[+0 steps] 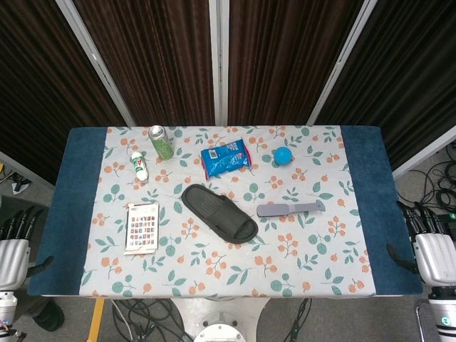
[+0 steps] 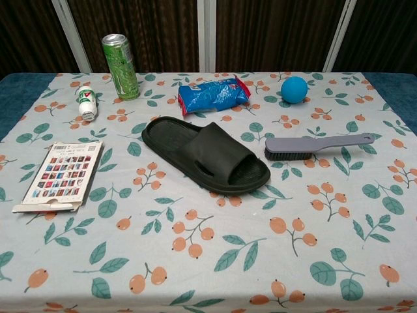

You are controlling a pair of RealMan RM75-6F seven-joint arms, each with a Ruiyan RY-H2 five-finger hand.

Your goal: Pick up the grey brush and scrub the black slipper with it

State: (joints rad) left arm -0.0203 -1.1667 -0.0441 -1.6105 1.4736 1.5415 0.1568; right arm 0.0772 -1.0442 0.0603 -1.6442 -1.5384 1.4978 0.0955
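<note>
The black slipper (image 1: 219,212) (image 2: 205,155) lies flat near the middle of the floral tablecloth, toe end toward the right. Just right of it lies the grey brush (image 1: 290,209) (image 2: 316,145), bristles down, handle pointing right. My left hand (image 1: 16,249) hangs beside the table's left edge, holding nothing, fingers apart. Off the table's right edge is my right hand (image 1: 433,249), also holding nothing with fingers apart. Both hands are far from the brush and slipper. Neither hand shows in the chest view.
At the back stands a green can (image 1: 161,142) (image 2: 121,57), and a small white bottle (image 1: 138,166) (image 2: 86,102) lies on its side. A blue snack bag (image 1: 226,159) (image 2: 214,94) and blue ball (image 1: 283,155) (image 2: 294,89) lie behind the slipper. A card of stickers (image 1: 142,227) (image 2: 60,175) lies left.
</note>
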